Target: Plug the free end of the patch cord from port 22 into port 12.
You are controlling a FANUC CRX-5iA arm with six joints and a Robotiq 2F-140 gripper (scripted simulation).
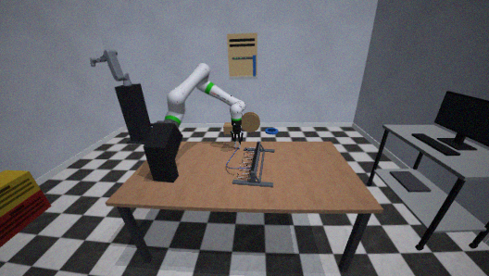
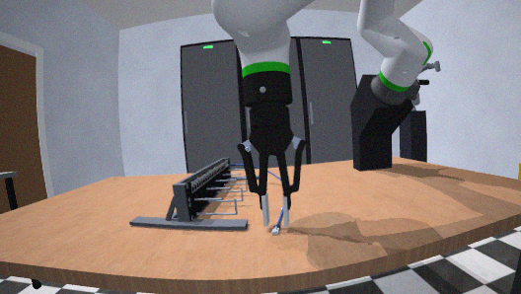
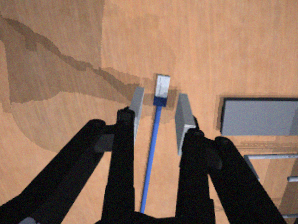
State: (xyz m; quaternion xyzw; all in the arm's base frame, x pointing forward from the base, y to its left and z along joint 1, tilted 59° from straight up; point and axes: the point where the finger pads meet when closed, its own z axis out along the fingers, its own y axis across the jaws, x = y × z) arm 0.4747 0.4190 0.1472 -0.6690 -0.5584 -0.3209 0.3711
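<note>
The grey patch panel rack (image 1: 255, 163) (image 2: 201, 183) stands on the wooden table (image 1: 319, 176) (image 2: 89, 247); its base plate shows at the right of the wrist view (image 3: 260, 116). The blue patch cord (image 1: 230, 162) (image 3: 152, 156) runs from the rack to its free plug (image 2: 276, 229) (image 3: 158, 86), which lies on the table near the rack's end. My gripper (image 1: 236, 139) (image 2: 275, 222) (image 3: 159, 103) points down with its fingers partly open, straddling the cord just behind the plug. There are gaps on both sides; the pads do not touch the cord.
The black robot pedestal (image 1: 162, 150) (image 2: 375, 128) stands on the table's left side. The table's edge (image 2: 306, 273) is near the plug in the exterior view. A desk with a monitor (image 1: 463, 116) stands off to the right.
</note>
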